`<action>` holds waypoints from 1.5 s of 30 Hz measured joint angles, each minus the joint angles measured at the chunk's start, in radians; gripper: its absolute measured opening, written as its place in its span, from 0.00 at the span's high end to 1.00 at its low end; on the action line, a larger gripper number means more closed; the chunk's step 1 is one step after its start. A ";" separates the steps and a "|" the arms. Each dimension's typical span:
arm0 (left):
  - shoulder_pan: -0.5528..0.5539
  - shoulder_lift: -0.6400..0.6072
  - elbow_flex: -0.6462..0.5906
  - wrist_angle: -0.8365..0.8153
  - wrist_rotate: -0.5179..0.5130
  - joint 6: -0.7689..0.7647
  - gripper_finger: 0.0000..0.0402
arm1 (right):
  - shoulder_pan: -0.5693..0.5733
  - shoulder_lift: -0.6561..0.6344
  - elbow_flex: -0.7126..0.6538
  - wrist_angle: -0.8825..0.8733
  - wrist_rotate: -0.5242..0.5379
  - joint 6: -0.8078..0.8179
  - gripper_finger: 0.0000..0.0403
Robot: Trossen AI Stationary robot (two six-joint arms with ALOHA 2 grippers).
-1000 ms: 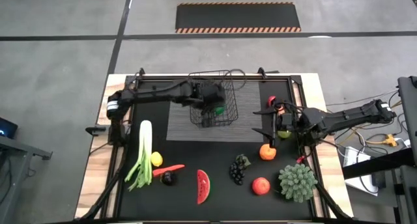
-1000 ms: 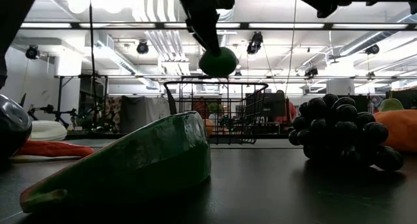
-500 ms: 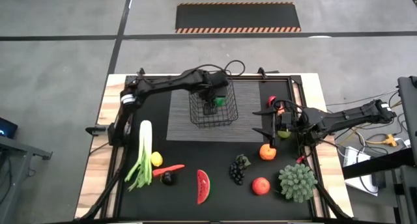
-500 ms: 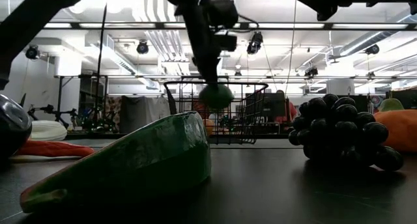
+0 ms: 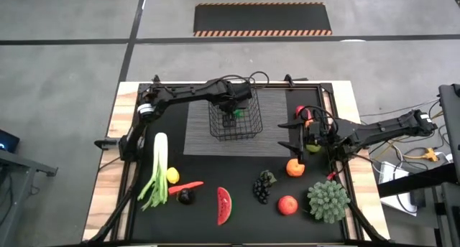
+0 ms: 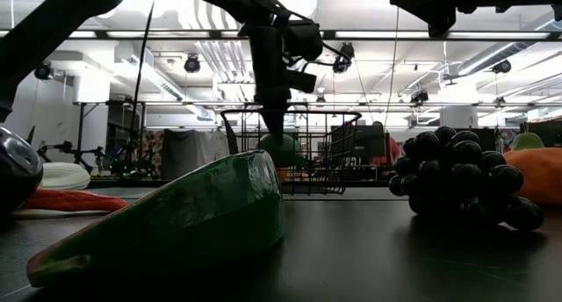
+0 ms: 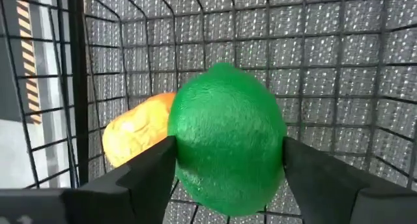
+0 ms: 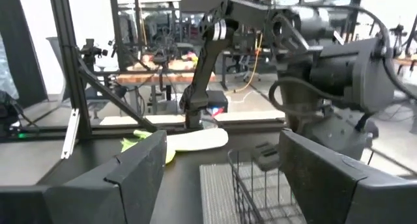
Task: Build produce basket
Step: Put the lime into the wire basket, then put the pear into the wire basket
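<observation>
Overall, writing: no brand, label or readable lettering could be made out on any item.
Table (image 5: 237, 186): black top, both arms reaching over it.
Mat (image 5: 198, 136): grey and ribbed, lying under the basket.
Basket (image 5: 234, 119): black wire mesh, directly beneath the left gripper, standing on the mat.
Left gripper (image 5: 231, 115): lowered inside the basket, fingers (image 7: 140, 178) clamped on either side of the lime.
Right gripper (image 5: 296, 141): hovering well to the side of the basket, just above an orange (image 5: 295, 167); its fingers (image 8: 133, 162) stood spread apart, holding nothing.
Leek (image 5: 156, 171): far from the left gripper, near the table's left edge.
Watermelon slice (image 5: 224, 204): at the front of the table, well apart from both grippers.
Grapes (image 5: 264, 185): beside the orange, near the right gripper.
Lime (image 7: 225, 139): pinched between the left gripper's fingers, down among the basket walls.
Orange-yellow fruit (image 7: 133, 133): inside the basket just behind the lime, partly hidden by it.
</observation>
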 joint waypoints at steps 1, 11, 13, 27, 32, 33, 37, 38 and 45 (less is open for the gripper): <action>0.000 -0.003 -0.005 -0.002 -0.002 0.000 0.35 | 0.000 0.000 0.000 -0.006 0.000 0.011 0.29; 0.000 -0.012 -0.005 0.000 -0.017 -0.001 0.29 | 0.000 0.000 0.000 -0.018 0.001 0.077 0.19; -0.005 -0.015 0.006 -0.021 -0.017 0.000 0.29 | 0.000 0.000 0.000 -0.019 0.007 0.097 0.18; -0.207 -0.333 -0.108 0.197 -0.016 -0.162 0.29 | 0.000 0.019 0.008 -0.032 0.161 0.204 0.19; -0.340 -0.480 -0.285 0.490 -0.016 -0.166 0.29 | 0.000 0.047 0.018 -0.034 0.175 0.282 0.19; -0.363 -0.506 -0.324 0.551 -0.017 -0.166 0.29 | 0.000 0.053 0.024 -0.035 0.176 0.299 0.19; -0.434 -0.611 -0.479 0.794 -0.025 -0.159 0.29 | 0.000 0.088 0.079 -0.105 0.162 0.348 0.19; -0.447 -0.629 -0.517 0.845 -0.026 -0.159 0.29 | 0.000 0.099 0.102 -0.144 0.159 0.361 0.19; -0.482 -0.744 -0.732 1.130 -0.042 -0.158 0.29 | 0.000 0.197 0.341 -0.584 0.159 0.486 0.19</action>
